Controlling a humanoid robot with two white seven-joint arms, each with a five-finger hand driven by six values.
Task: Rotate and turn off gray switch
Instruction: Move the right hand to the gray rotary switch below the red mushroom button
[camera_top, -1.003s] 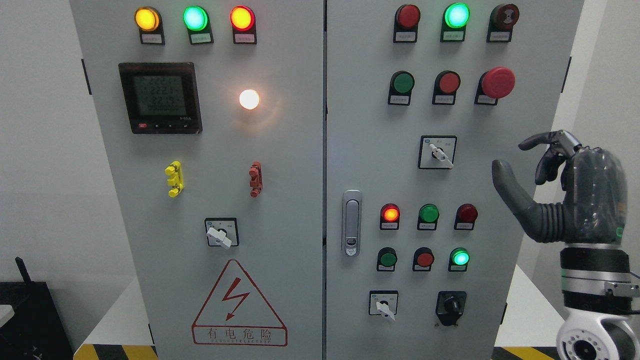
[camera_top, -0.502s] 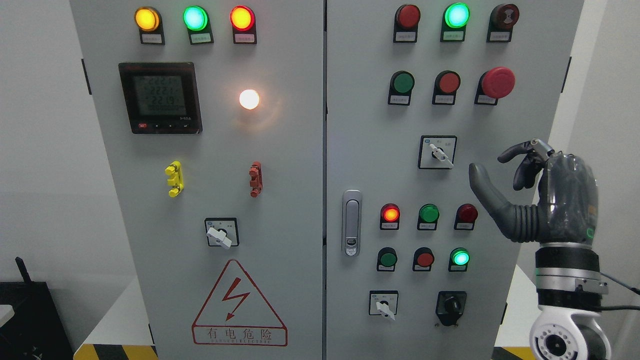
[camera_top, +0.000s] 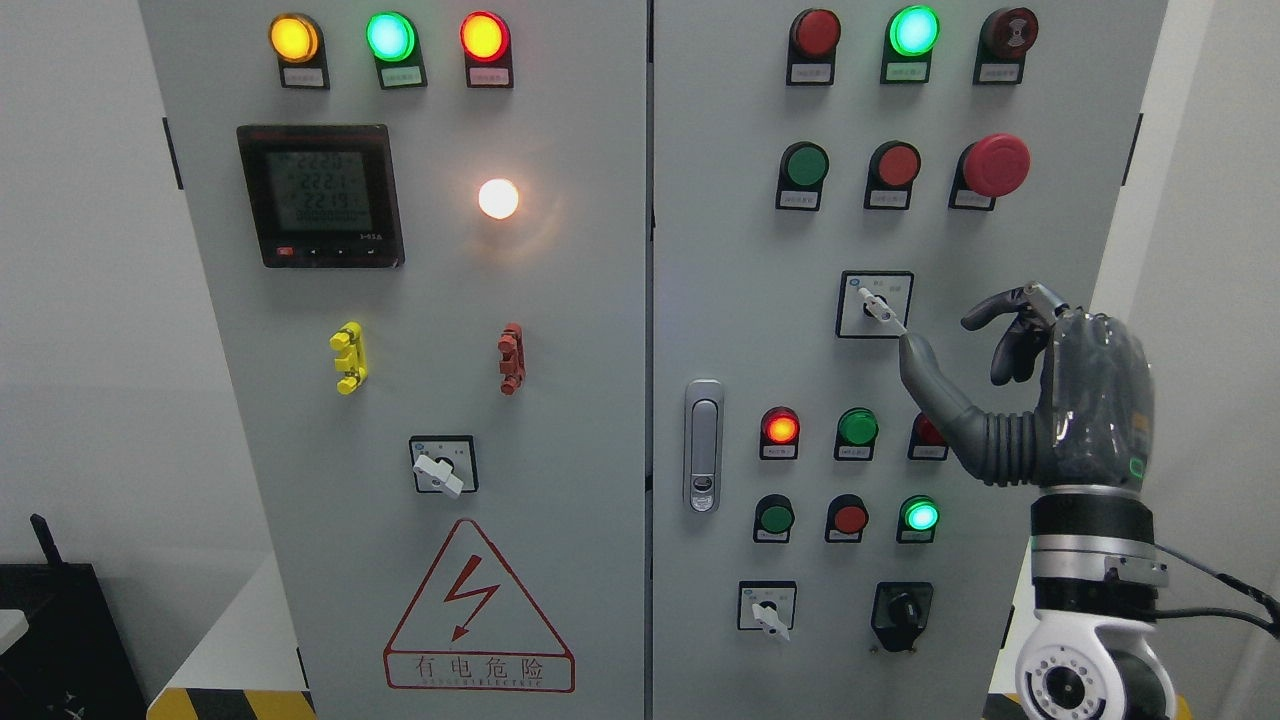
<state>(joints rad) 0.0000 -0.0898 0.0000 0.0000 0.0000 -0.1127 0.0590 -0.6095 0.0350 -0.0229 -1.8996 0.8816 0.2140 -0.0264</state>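
A grey-white rotary switch (camera_top: 878, 307) sits in a black-framed square on the right cabinet door, its lever pointing down-right. My right hand (camera_top: 940, 335) comes up from the lower right and is open, holding nothing. Its thumb (camera_top: 925, 375) is stretched up-left, and the thumb tip lies just below and right of the lever's end, at or near touching. The other fingers (camera_top: 1010, 330) are loosely bent to the right of the switch. The hand covers part of a dark red lamp (camera_top: 922, 432). My left arm is out of view.
Two similar grey-white switches sit lower: one on the left door (camera_top: 441, 468), one at the right door's bottom (camera_top: 768, 610), beside a black knob (camera_top: 902, 612). Lamps and push buttons surround the hand. A red mushroom button (camera_top: 995, 165) is above, a door latch (camera_top: 703, 445) at left.
My right hand has moved left and slightly down across the panel, from the cabinet's right edge to the switch. Its thumb tip now reaches the lever. The lever has not turned.
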